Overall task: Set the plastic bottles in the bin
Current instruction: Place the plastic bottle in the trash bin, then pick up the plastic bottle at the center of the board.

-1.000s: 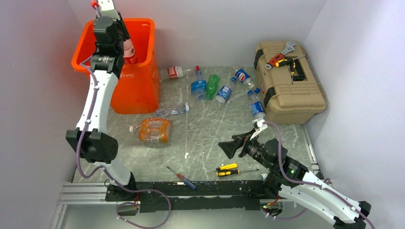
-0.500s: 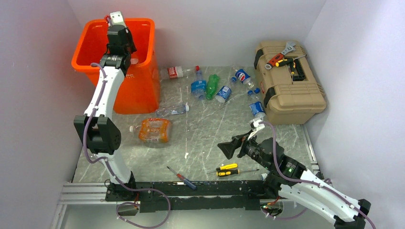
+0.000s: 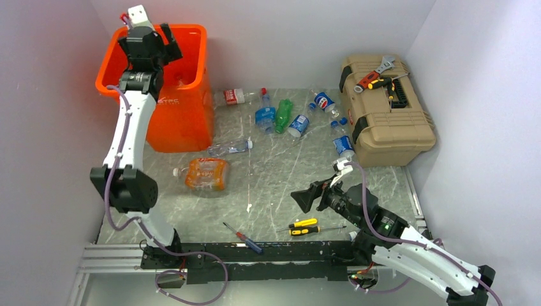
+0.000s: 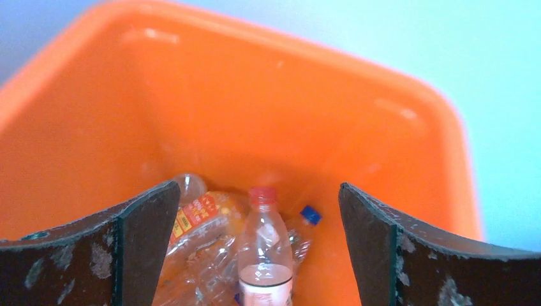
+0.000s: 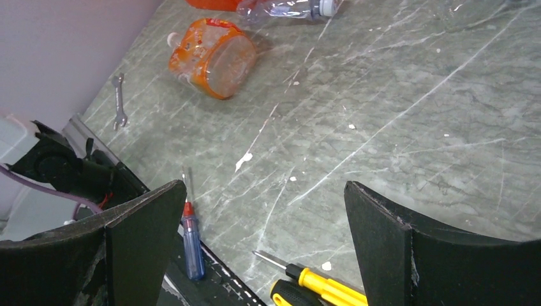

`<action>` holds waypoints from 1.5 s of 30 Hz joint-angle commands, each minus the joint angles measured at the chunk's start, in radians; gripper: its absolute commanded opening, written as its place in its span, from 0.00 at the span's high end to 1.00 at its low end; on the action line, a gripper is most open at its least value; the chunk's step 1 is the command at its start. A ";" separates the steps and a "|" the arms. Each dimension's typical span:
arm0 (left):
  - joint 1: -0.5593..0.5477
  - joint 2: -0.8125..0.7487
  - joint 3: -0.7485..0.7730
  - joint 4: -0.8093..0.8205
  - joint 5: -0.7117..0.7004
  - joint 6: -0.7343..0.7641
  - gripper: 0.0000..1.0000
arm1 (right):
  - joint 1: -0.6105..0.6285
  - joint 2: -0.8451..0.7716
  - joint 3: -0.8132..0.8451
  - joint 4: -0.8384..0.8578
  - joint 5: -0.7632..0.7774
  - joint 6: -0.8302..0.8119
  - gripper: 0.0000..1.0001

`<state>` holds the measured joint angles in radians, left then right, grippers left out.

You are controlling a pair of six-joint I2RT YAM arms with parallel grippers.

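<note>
Hovering above the tall bright-orange plastic bin (image 3: 185, 121), the left gripper (image 4: 256, 191) is spread wide with nothing between its fingers. The bin stands in the far-left corner of the grey marbled desk (image 3: 281, 185), close to plain white walls (image 3: 287, 38) that shut the space in on three sides.

Bin floor: a clear red-capped bottle (image 4: 265, 248), an orange-labelled bottle (image 4: 204, 217), and a blue-capped bottle (image 4: 310, 215), mostly hidden.

Desk surface: pale veins, white flecks and scratches. A large orange-wrapped bottle (image 3: 206, 174) lies on its side near the bin, with a slim clear bottle (image 3: 229, 147) just beyond it. A loose cluster of bottles (image 3: 281, 115) with red, blue and green labels lies toward the far wall. One blue-labelled bottle (image 3: 342, 144) lies beside the tan toolbox (image 3: 386, 111), far right.

The right gripper (image 5: 265, 188) is low over the desk with its jaws apart and empty. Yellow-handled screwdrivers (image 3: 303, 227) and a blue-handled screwdriver (image 5: 191, 242) lie close by. A small spanner (image 5: 118, 102) lies by the left wall.
</note>
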<state>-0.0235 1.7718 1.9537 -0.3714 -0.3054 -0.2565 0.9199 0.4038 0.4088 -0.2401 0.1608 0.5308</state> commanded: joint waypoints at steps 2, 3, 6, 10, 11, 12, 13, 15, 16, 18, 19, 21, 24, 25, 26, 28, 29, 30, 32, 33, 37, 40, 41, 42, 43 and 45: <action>-0.096 -0.300 -0.024 0.167 0.045 0.029 0.01 | 0.004 0.028 0.057 0.018 0.033 -0.023 0.00; -0.132 -0.332 -0.034 0.168 0.048 0.053 0.01 | 0.004 0.037 0.064 0.019 0.035 -0.025 0.00; -0.246 -0.414 -0.043 0.119 0.117 0.099 0.01 | 0.004 0.065 0.085 0.021 0.040 -0.031 0.00; -0.422 -0.470 -0.058 -0.072 0.232 0.143 0.01 | 0.004 0.114 0.115 0.011 0.062 -0.045 0.01; -0.453 -0.479 -0.071 -0.124 0.254 0.157 0.01 | 0.004 0.127 0.122 0.008 0.065 -0.051 0.01; -0.483 -0.488 -0.094 -0.175 0.269 0.165 0.01 | 0.004 0.144 0.128 0.003 0.068 -0.055 0.01; -0.505 -0.506 -0.129 -0.216 0.275 0.168 0.00 | 0.004 0.162 0.134 -0.001 0.069 -0.060 0.01; -0.546 -0.545 -0.222 -0.271 0.276 0.178 0.01 | 0.004 0.216 0.146 -0.006 0.058 -0.074 0.02; -0.559 -0.565 -0.276 -0.286 0.271 0.173 0.01 | 0.004 0.249 0.155 -0.011 0.053 -0.079 0.02; -0.574 -0.609 -0.393 -0.307 0.279 0.161 0.01 | 0.004 0.332 0.175 -0.018 0.049 -0.078 0.03; -0.574 -0.635 -0.452 -0.306 0.287 0.149 0.01 | 0.004 0.373 0.187 -0.022 0.050 -0.073 0.03; -0.576 -0.678 -0.571 -0.292 0.304 0.129 0.00 | 0.004 0.458 0.207 -0.019 0.049 -0.060 0.03; -0.578 -0.726 -0.727 -0.265 0.323 0.093 0.01 | 0.005 0.560 0.219 0.015 0.041 -0.040 0.04; -0.577 -0.738 -0.770 -0.249 0.319 0.076 0.01 | 0.005 0.585 0.217 0.029 0.051 -0.033 0.04; -0.577 -0.751 -0.807 -0.230 0.319 0.059 0.01 | 0.005 0.603 0.219 0.037 0.081 -0.017 0.05; -0.578 -0.778 -0.894 -0.178 0.308 0.030 0.01 | 0.005 0.621 0.226 0.031 0.173 0.018 0.05; -0.577 -0.792 -0.929 -0.145 0.308 0.017 0.00 | 0.005 0.617 0.234 0.009 0.233 0.040 0.05; -0.578 -0.805 -0.961 -0.129 0.292 0.009 0.01 | 0.004 0.608 0.246 -0.018 0.296 0.059 0.04; -0.578 -0.826 -1.009 -0.109 0.251 -0.010 0.00 | 0.001 0.586 0.273 -0.093 0.421 0.091 0.03; -0.578 -0.835 -1.028 -0.106 0.244 -0.019 0.00 | -0.003 0.579 0.293 -0.147 0.475 0.106 0.03; -0.577 -0.866 -1.064 -0.093 0.258 -0.042 0.00 | -0.018 0.560 0.403 -0.466 0.630 0.271 0.01; -0.578 -0.878 -1.065 -0.106 0.265 -0.061 0.01 | -0.066 0.523 0.455 -0.709 0.655 0.543 0.00; -0.578 -0.880 -1.067 -0.107 0.267 -0.064 0.01 | -0.091 0.494 0.452 -0.749 0.621 0.615 0.00; -0.578 -0.882 -1.066 -0.110 0.270 -0.064 0.01 | -0.115 0.450 0.440 -0.769 0.573 0.679 0.00; -0.577 -0.882 -1.062 -0.117 0.270 -0.064 0.01 | -0.140 0.384 0.421 -0.770 0.532 0.728 0.00; -0.577 -0.882 -1.058 -0.121 0.270 -0.067 0.00 | -0.162 0.288 0.358 -0.757 0.468 0.848 0.00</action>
<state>-0.5972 0.9096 0.8875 -0.5201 -0.0391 -0.2939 0.8017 0.8490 0.8207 -0.8371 0.6937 1.0561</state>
